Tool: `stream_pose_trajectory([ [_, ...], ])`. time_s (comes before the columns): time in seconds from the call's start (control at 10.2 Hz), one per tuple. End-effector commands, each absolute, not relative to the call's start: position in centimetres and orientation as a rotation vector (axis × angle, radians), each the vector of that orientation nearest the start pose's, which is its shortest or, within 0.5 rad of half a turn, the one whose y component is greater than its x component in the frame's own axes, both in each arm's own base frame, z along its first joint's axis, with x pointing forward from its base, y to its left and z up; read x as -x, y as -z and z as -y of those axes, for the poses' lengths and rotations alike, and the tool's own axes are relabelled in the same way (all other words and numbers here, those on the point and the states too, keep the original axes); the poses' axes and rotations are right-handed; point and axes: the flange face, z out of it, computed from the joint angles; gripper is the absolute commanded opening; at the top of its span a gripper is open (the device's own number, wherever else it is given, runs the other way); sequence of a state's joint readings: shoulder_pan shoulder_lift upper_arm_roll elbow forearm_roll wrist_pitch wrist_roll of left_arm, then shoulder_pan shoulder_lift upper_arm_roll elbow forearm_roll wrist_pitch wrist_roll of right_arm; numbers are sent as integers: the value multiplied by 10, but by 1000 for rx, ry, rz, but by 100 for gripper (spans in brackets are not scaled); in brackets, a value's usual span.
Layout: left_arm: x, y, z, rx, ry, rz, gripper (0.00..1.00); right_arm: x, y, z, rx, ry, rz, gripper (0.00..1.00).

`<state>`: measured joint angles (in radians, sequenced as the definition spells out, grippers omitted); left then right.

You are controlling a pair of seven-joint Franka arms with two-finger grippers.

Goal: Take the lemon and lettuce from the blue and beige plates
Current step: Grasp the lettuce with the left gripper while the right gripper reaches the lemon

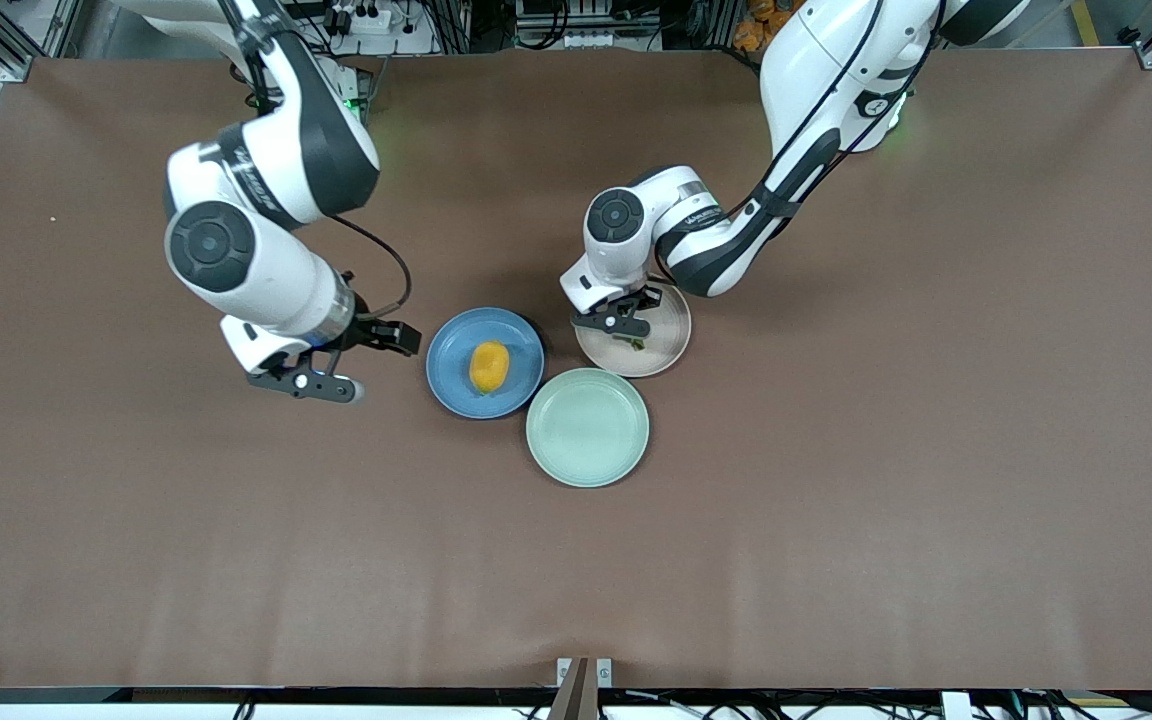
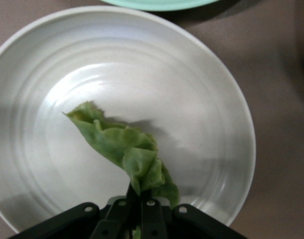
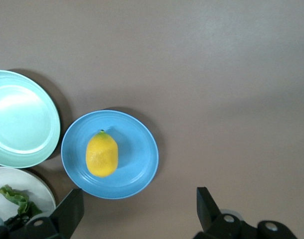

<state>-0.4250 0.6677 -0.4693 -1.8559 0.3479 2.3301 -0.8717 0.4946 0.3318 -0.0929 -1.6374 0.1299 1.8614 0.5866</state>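
Note:
The lemon [image 1: 489, 367] [image 3: 101, 154] lies in the middle of the blue plate [image 1: 446, 350] [image 3: 137, 149]. On the beige plate [image 1: 664, 340] [image 2: 202, 99] lies the lettuce [image 2: 124, 147] [image 1: 637, 344], a wrinkled green leaf. My left gripper [image 1: 626, 332] [image 2: 139, 199] is down over that plate, shut on one end of the leaf; the rest of the leaf rests on the plate. My right gripper [image 1: 351, 360] [image 3: 137, 209] hangs open over bare table beside the blue plate, toward the right arm's end, holding nothing.
A mint-green plate [image 1: 587, 427] [image 3: 22, 119] with nothing on it sits nearer the front camera, touching or almost touching both other plates. Brown table [image 1: 836, 500] spreads wide around the three plates.

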Motion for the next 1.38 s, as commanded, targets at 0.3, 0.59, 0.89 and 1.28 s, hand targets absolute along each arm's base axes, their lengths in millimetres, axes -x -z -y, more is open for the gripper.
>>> stream_pose_trajectory([
  [0.3,-401,-188,508,3111,-87,-157,0,-583,-351,-317,3075,-184,-485,100],
  [0.59,-414,-221,505,3128,-28,-119,0,-563,-311,-331,3039,-132,-508,100],
  [0.89,-434,-256,490,3126,29,-74,0,-552,-280,-356,3044,-114,-531,100],
  [1.28,-504,-292,442,3129,83,8,0,-537,-248,-359,3045,-77,-517,100],
])
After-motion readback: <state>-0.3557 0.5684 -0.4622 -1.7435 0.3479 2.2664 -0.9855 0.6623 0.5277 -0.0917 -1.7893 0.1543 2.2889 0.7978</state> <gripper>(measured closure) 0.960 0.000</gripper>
